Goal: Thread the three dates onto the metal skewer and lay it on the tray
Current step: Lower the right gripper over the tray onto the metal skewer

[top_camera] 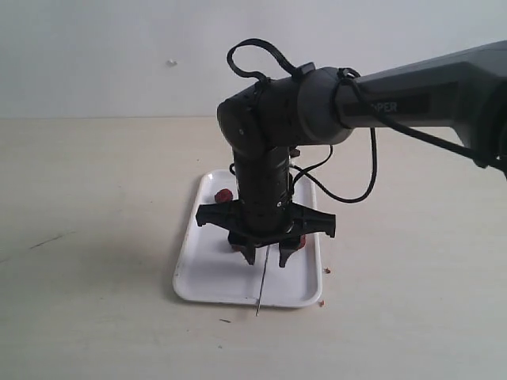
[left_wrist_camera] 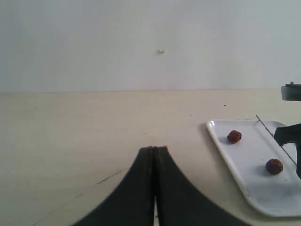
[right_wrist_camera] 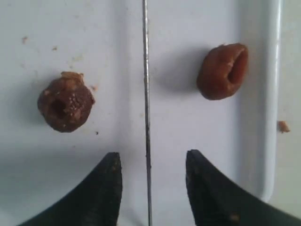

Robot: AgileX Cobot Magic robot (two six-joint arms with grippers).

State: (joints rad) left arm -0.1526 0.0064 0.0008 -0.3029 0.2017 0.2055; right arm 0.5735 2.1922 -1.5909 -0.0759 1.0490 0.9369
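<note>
Right wrist view: brown crumbs (right_wrist_camera: 75, 59) are scattered on the white tray (right_wrist_camera: 268, 94), and one more crumb (right_wrist_camera: 282, 126) is seen on the table (right_wrist_camera: 292, 56) just beyond the rim. The metal skewer (right_wrist_camera: 146, 94) is laid bare on the tray between one date (right_wrist_camera: 66, 107) and another date (right_wrist_camera: 222, 71), neither of them threaded. The right hand (right_wrist_camera: 153, 160) is spread open astride the skewer, with nothing gripped. The left hand (left_wrist_camera: 154, 149) is closed and empty, above the table.
</note>
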